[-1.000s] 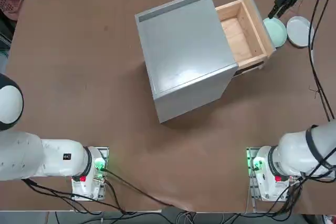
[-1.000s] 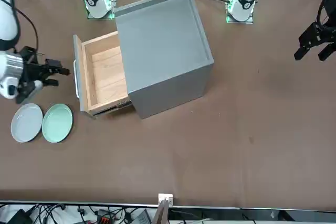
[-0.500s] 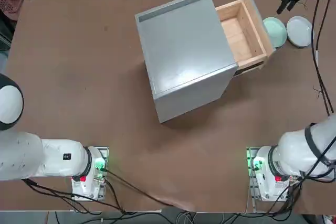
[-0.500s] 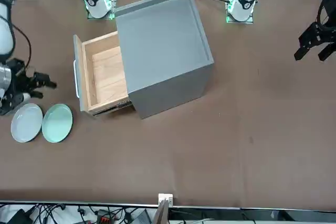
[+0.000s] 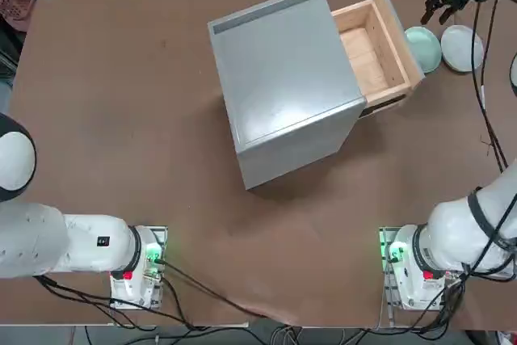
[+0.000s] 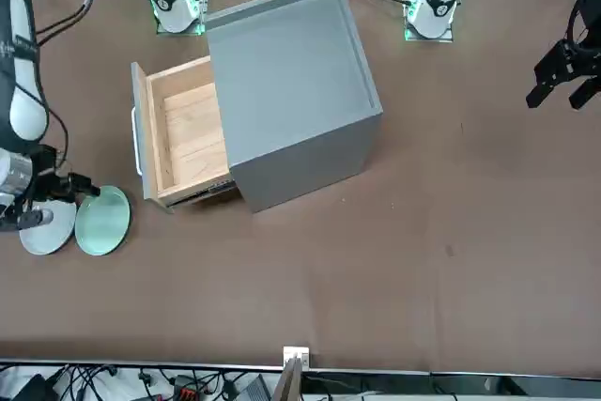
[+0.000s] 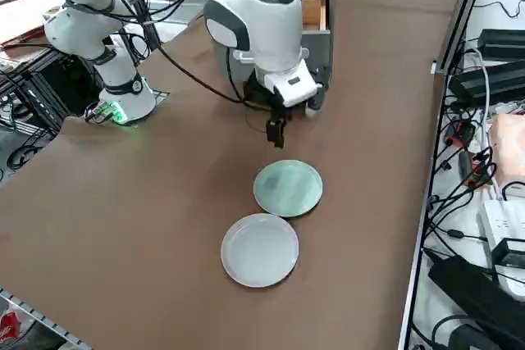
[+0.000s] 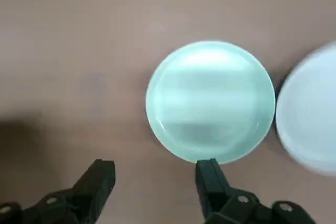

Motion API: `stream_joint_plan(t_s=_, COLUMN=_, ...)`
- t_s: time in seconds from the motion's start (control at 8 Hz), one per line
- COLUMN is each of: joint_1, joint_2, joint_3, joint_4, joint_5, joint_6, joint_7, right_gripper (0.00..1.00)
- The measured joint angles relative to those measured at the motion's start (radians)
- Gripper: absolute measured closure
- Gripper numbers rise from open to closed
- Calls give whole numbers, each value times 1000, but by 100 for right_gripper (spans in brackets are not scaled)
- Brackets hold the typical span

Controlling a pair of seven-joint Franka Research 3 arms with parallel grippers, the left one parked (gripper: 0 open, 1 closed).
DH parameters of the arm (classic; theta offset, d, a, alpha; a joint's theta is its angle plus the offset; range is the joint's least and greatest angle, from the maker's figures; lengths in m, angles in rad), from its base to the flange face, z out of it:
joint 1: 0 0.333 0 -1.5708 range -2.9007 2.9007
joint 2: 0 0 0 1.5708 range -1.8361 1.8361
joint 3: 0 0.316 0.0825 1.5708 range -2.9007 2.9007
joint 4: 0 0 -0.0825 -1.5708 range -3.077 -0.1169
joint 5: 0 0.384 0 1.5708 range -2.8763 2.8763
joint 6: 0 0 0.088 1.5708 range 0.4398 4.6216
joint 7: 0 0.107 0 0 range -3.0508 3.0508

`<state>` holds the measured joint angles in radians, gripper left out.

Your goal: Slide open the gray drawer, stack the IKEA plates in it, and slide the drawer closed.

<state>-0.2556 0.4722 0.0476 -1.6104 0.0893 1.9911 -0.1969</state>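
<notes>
Two plates, the green plate (image 8: 210, 100) and white plate (image 8: 310, 114), lie side by side on the surface (image 6: 376, 260) beside the open drawer (image 6: 178, 133). Right end effector (image 8: 155, 182) hovers empty, fingers spread; straddle the green rim squarely before closing.

The right arm reaches far out from its base across the bench, its white wrist bent so the right hand (image 7: 276, 131) points down. The hand (image 8: 152, 182) hangs above the bench surface with nothing in it, and its two dark fingers (image 8: 97, 179) stand wide apart. In the overhead view the hand (image 5: 446, 3) shows near the far right edge.
</notes>
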Motion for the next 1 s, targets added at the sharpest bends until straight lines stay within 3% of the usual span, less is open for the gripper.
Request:
stream_joint_plan(t_s=0.25, joint_1=0, joint_2=8, joint_3=-19, joint_4=-20, joint_5=-11, joint_6=11, joint_7=214, right_gripper=8)
stream_joint_plan(t_s=0.5, joint_1=-10, joint_2=10, joint_3=-76, joint_4=-72, joint_5=-12, joint_6=97, joint_7=248, right_gripper=11)
stream_joint_plan(t_s=0.75, joint_1=-32, joint_2=19, joint_3=-91, joint_4=-188, joint_5=-12, joint_6=251, joint_7=283, right_gripper=15)
stream_joint_plan(t_s=1.0, joint_1=-45, joint_2=37, joint_3=-92, joint_4=-257, joint_5=-12, joint_6=334, joint_7=316, right_gripper=22)
